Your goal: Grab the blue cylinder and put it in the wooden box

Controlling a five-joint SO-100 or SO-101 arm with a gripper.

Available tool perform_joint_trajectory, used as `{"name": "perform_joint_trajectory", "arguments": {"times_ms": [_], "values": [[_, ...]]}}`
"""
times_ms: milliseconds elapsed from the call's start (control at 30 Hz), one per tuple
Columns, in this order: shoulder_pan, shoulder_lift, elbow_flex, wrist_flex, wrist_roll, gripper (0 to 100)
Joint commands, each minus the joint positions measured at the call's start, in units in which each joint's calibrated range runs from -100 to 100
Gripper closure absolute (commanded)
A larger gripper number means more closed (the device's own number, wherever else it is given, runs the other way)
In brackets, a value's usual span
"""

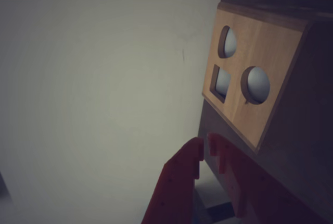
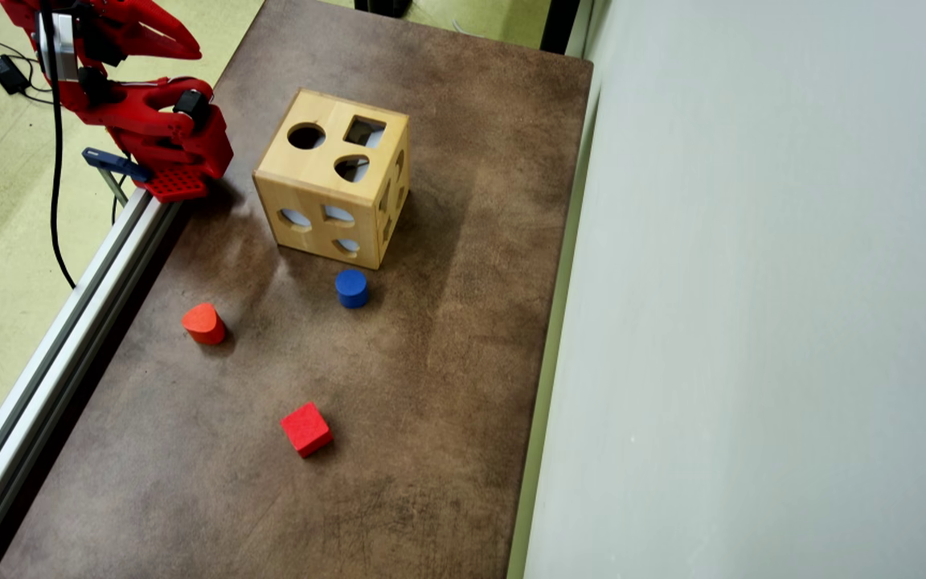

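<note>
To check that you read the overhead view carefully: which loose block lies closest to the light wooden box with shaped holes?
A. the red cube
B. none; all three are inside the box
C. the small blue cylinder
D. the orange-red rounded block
C: in the overhead view the small blue cylinder stands on the table just below the light wooden box, while the orange-red rounded block and red cube lie farther off.

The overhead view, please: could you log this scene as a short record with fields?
blue cylinder: upright on the table, just in front of the wooden box, apart from it
orange-red block: left of the cylinder
red cube: nearest the bottom edge
gripper: nearly closed, empty, seen in the wrist view
task progress: cylinder not yet grabbed
</note>
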Motion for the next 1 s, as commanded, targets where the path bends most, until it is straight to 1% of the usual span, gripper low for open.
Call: {"name": "perform_joint_trajectory", "arguments": {"times_ms": [0,233,500,633,733,833,967], "values": [[-0.6,0.2,-0.2,0.4,0.1,97],[0.1,3.8,0.4,0.4,0.2,97],[0.1,31.4,-1.7,0.4,0.4,97],[0.1,42.3,-9.4,0.0,0.3,97],[0.1,49.8,-15.5,-4.2,0.0,97],[0.6,56.8,-17.8,-9.6,0.0,97],[6.5,66.8,-17.9,-15.4,0.3,97]]}}
